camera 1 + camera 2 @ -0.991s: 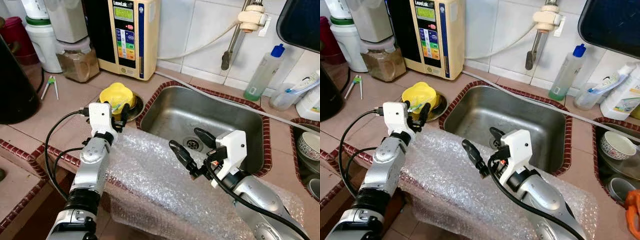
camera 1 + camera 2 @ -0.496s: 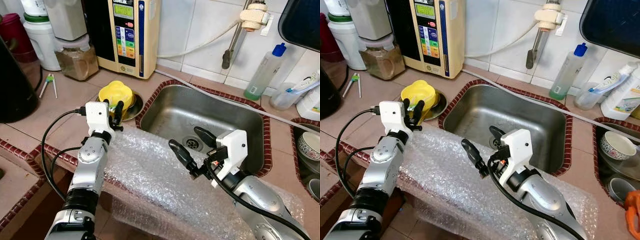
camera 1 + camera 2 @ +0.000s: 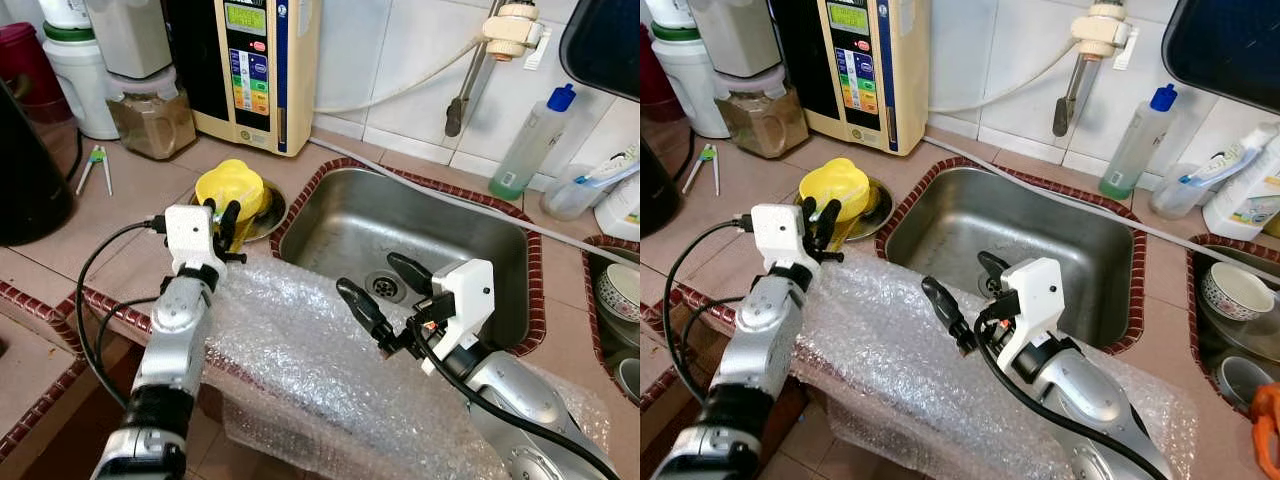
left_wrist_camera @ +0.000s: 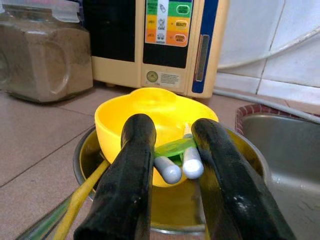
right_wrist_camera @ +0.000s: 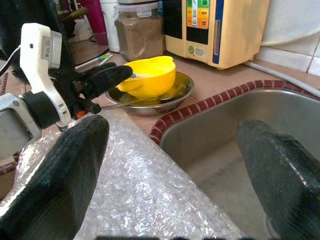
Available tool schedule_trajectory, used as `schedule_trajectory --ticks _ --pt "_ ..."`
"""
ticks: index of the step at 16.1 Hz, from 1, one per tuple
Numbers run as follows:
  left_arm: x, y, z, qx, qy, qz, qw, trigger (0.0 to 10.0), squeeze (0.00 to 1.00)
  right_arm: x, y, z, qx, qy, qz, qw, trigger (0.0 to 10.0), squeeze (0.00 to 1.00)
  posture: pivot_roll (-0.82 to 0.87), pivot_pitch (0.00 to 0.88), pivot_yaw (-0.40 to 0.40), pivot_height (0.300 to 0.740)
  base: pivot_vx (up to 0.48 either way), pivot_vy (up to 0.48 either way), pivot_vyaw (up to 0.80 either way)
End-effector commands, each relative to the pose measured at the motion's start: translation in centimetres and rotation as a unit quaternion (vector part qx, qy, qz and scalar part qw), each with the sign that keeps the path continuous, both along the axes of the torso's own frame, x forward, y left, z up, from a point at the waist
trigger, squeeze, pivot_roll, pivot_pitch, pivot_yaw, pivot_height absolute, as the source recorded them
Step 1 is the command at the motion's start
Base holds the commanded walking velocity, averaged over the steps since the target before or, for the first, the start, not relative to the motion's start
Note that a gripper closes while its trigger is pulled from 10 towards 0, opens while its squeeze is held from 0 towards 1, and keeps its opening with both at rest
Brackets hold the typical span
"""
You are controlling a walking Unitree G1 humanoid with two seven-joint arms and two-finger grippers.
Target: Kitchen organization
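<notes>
Kitchen tidying under way at a tiled sink corner: the left gripper [image 3: 222, 214] reaches toward a yellow bowl [image 3: 231, 189] that sits in a shallow steel dish [image 3: 268, 212], its two black fingers parted by a narrow gap and closed on a green-jointed pair of chopsticks. Straight ahead of those fingers, in the left wrist view, two grey stick ends joined by a green piece [image 4: 172, 147] poke out over the bowl's rim, lying just between the fingertips' line; the aim, I judge, is to lift the pair out, or to leave it in the bowl.

Off to that gripper's right, the right gripper [image 3: 382, 297] hangs spread wide and empty over the near lip of the steel sink [image 3: 430, 230], apparently held clear while the other arm works. A sheet of bubble wrap [image 3: 300, 350] is draped over the front edge of the surface beneath both arms, probably as padding between robot and tile.

Beyond the bowl, against the white tiled wall, stands a cream water ioniser [image 3: 258, 60] with a coloured button panel, and beside it a lidded jar of brown powder [image 3: 150, 112]. Farther out past the left gripper a pair of small green-tipped tongs [image 3: 96, 165] lies on the terracotta surface [image 3: 130, 220], which is edged in dark red tile. Past the right gripper, a blue-capped bottle [image 3: 530, 145] stands behind the sink, under a wall-mounted tap [image 3: 485, 50] and its white hose.
</notes>
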State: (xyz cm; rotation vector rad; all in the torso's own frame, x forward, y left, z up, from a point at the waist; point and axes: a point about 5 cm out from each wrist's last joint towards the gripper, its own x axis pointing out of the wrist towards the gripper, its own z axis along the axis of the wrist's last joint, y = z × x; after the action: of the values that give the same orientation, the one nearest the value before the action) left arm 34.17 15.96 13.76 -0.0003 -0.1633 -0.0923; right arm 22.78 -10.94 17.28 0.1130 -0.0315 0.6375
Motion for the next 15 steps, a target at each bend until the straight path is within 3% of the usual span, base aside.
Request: schedule_trajectory --ticks 1,6,8,10,12,14,15 --pt "-0.2 -0.5 0.3 0.006 -0.006 -0.011 1.0 0.0 0.0 0.0 -0.1 0.0 -0.001 -0.002 -0.005 1.0 10.0 0.0 -0.04 0.069 -0.051 0.74 0.0 0.0 0.0" --pt "-1.2 -0.2 1.9 0.023 -0.048 0.001 0.999 0.0 0.0 0.5 -0.1 0.0 0.017 0.005 -0.024 1.0 10.0 0.0 -0.03 0.071 -0.051 0.74 0.0 0.0 0.0" --pt "-1.7 -0.8 4.0 0.045 -0.1 -0.011 0.994 0.0 0.0 1.1 -0.6 0.2 0.042 0.014 -0.055 0.998 10.0 0.0 -0.02 0.074 -0.051 0.74 0.0 0.0 0.0" --pt "-2.0 -1.9 5.2 0.045 -0.124 -0.045 0.99 0.0 0.0 1.8 -1.4 0.4 0.063 0.018 -0.101 0.993 10.0 0.0 -0.02 0.074 -0.052 0.74 0.0 0.0 0.0" --pt "-2.7 -4.1 7.3 0.055 -0.167 -0.128 0.976 0.0 0.0 3.6 -4.0 0.6 0.14 0.038 -0.188 0.971 10.0 0.0 -0.01 0.075 -0.057 0.74 0.0 0.0 0.0" --pt "-3.3 -5.1 7.4 0.053 -0.168 -0.182 0.967 0.0 0.0 4.3 -5.2 0.6 0.169 0.046 -0.22 0.96 10.0 0.0 0.0 0.077 -0.06 0.74 0.0 0.0 0.0" --pt "-4.1 -5.9 7.2 0.059 -0.176 -0.224 0.957 0.0 0.0 4.7 -5.7 0.7 0.183 0.052 -0.233 0.954 10.0 0.0 0.0 0.077 -0.06 0.74 0.0 0.0 0.0"
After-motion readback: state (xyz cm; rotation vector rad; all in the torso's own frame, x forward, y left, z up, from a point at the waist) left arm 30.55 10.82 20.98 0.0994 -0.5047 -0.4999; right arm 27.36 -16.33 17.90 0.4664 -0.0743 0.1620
